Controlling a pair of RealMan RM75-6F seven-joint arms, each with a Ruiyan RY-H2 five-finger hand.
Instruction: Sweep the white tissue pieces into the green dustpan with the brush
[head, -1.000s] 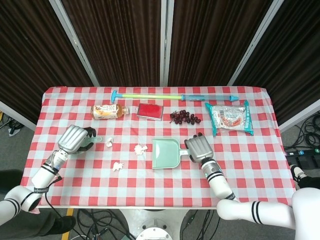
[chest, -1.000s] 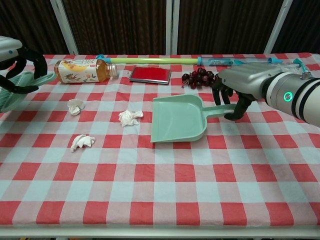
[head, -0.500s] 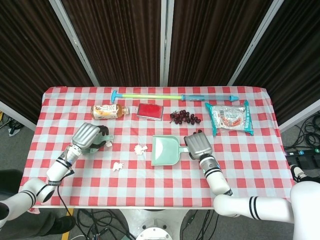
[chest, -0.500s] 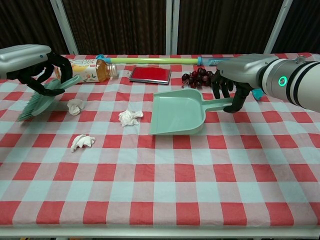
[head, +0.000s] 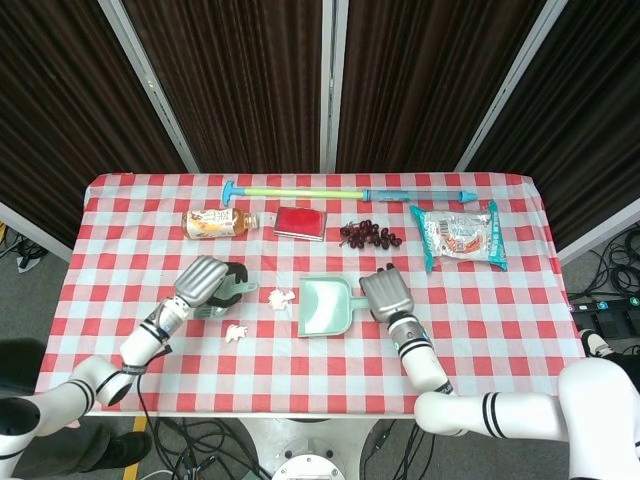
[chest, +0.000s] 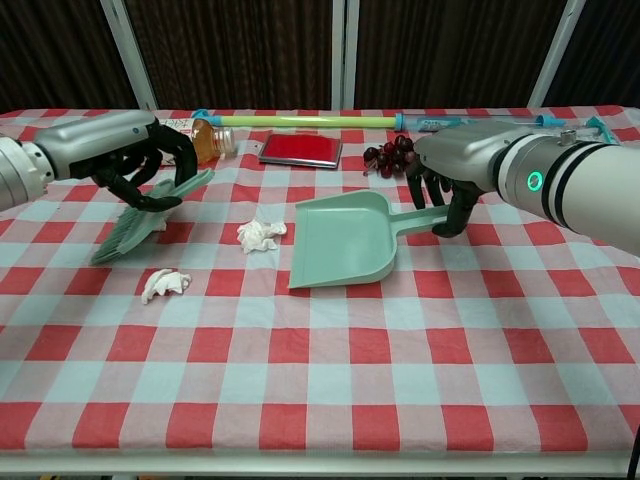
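Note:
My left hand (chest: 135, 160) grips the green brush (chest: 140, 212), whose bristles (chest: 112, 243) slant down to the cloth left of the tissues. In the head view the left hand (head: 205, 281) covers most of the brush. One white tissue piece (chest: 261, 234) lies between brush and dustpan, and another (chest: 164, 284) sits nearer the front. These two show as tissue (head: 281, 297) and tissue (head: 236, 332) from above. A third piece is hidden behind the brush. My right hand (chest: 448, 168) holds the handle of the green dustpan (chest: 340, 242), its mouth facing left. From above, dustpan (head: 325, 306) and right hand (head: 386, 293).
Along the back of the checked table (head: 500, 320) lie a tea bottle (head: 214, 222), a red case (head: 300, 221), dark grapes (head: 369, 235), a snack bag (head: 460, 236) and a long green-blue rod (head: 345, 192).
My left hand carried the brush rightward to the tissues, covering the leftmost piece. My right hand slid the dustpan left, closer to the middle tissue.

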